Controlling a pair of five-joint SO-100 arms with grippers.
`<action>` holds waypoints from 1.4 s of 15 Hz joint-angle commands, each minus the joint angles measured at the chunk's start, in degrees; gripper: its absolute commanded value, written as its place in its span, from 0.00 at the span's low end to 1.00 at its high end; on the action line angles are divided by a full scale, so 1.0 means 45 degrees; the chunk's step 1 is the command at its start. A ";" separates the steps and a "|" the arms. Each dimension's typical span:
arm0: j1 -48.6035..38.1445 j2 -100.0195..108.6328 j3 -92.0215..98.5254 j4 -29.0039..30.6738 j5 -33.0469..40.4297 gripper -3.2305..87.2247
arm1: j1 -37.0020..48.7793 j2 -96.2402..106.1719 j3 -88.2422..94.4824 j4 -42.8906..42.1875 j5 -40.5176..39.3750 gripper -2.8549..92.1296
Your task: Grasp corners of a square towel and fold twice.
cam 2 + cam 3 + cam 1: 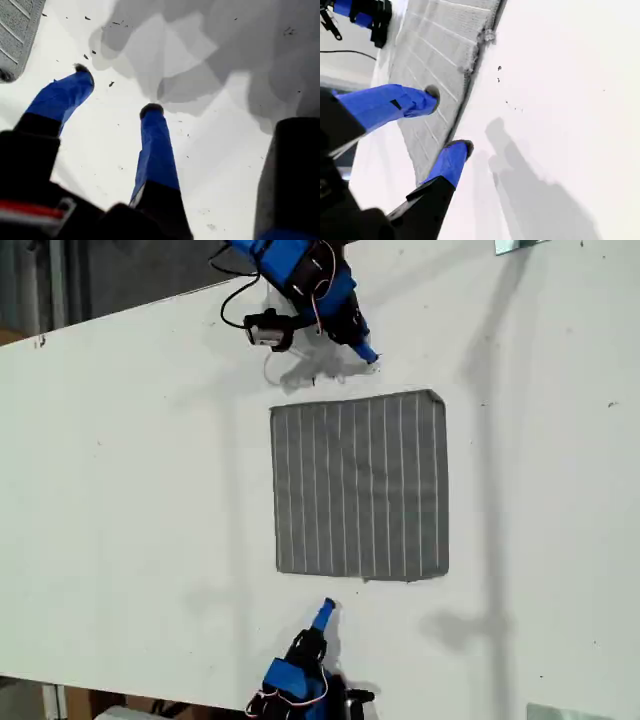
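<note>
Grey square striped cloth towel [360, 485] flat at mid-bench, stripes running arm to arm. Just below its lower edge in the exterior view: my second hand [447, 121], jaws apart, empty. Slightly further right, above the upper edge – my first hand [116, 90], also spread, over bare white bench [120, 490]. First wrist view clips the towel – probably a corner.

No text, label, brand, number or sign can be read in any of the views. The towel [360, 487] bears only pale parallel stripes, and the table [130, 490] only small dark specks near my first gripper [117, 90]. The blue and black parts of both arms show no legible marking.
</note>
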 commanded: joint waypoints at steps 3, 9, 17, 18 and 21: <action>-0.2656 0.0078 -0.0195 0.0332 -0.6895 0.13 | 0.6543 0.8750 -0.0332 0.4219 -0.7324 0.08; -0.6289 0.0078 -0.0410 0.0293 -0.4473 0.12 | 0.7402 0.8535 0.0078 0.3750 -0.7129 0.17; -0.4531 -1.4473 -0.5098 -0.4199 -0.3027 0.13 | 0.1973 -1.3437 -1.4297 0.2734 -0.6191 0.38; -0.4609 -1.3457 -0.4512 -0.4219 -0.2852 0.13 | 0.0879 -1.3555 -1.4160 0.1895 -0.5254 0.38; -0.4863 -1.0547 -0.3145 -0.3770 -0.2891 0.13 | -0.0996 -1.5664 -1.5840 0.1152 -0.3848 0.38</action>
